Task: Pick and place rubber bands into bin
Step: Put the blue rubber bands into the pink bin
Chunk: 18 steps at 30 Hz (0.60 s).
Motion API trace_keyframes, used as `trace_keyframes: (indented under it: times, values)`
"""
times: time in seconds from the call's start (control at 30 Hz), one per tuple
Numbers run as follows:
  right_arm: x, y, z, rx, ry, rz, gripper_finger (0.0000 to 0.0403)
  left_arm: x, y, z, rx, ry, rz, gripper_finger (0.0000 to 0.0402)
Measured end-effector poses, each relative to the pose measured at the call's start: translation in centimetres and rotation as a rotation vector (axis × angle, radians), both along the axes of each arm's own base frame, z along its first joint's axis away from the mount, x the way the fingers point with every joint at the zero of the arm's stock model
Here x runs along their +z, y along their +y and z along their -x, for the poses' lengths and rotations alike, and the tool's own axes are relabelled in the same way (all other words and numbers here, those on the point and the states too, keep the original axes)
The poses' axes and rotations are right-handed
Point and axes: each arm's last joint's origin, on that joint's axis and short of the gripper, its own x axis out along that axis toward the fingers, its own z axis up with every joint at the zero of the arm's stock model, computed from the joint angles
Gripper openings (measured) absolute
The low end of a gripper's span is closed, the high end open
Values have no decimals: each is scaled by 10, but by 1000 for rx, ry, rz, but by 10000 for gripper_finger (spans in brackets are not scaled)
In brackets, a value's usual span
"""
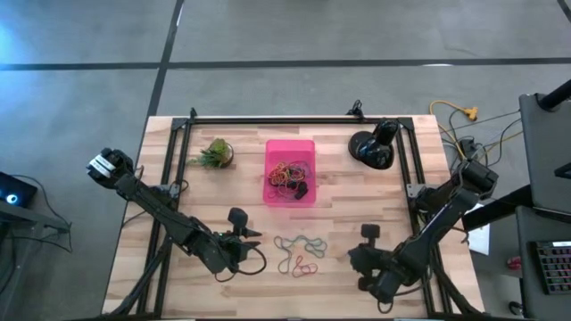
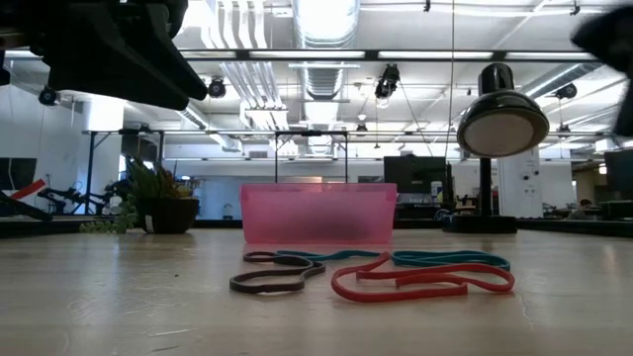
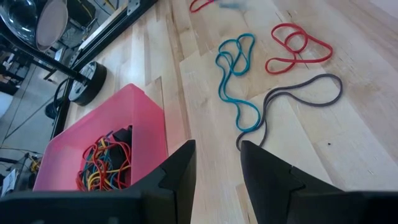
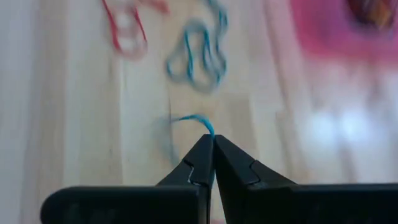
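The pink bin stands at the table's far middle with several coloured rubber bands lying in it. Loose bands lie flat on the wood nearer the front: a teal one, a red one and a dark grey one. My left gripper hovers open to the left of them, with nothing between its fingers. My right gripper hangs to the right of the loose bands, shut on a blue rubber band. My right gripper pinches the blue rubber band between its two fingertips, slanting down from the table's near right. A short curved piece of the band sticks out just past the tips. The rest of the band is hidden behind the fingers.
A small potted plant stands left of the bin, and a round black lamp right of it. Black frame rails run along the far edge and both sides. Bare wood lies between the loose bands and the bin.
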Motion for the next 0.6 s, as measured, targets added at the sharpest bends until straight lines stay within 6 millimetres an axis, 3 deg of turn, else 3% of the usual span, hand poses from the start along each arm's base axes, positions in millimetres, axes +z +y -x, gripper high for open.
trace_keyframes:
  times: [0.3, 0.6]
  values:
    - [49, 14, -20, 186, -203, 300, 8, 0, 0, 0, 0, 0, 0, 111]
    - [63, -2, -40, 184, -236, 567, 8, 0, 0, 0, 0, 0, 0, 111]
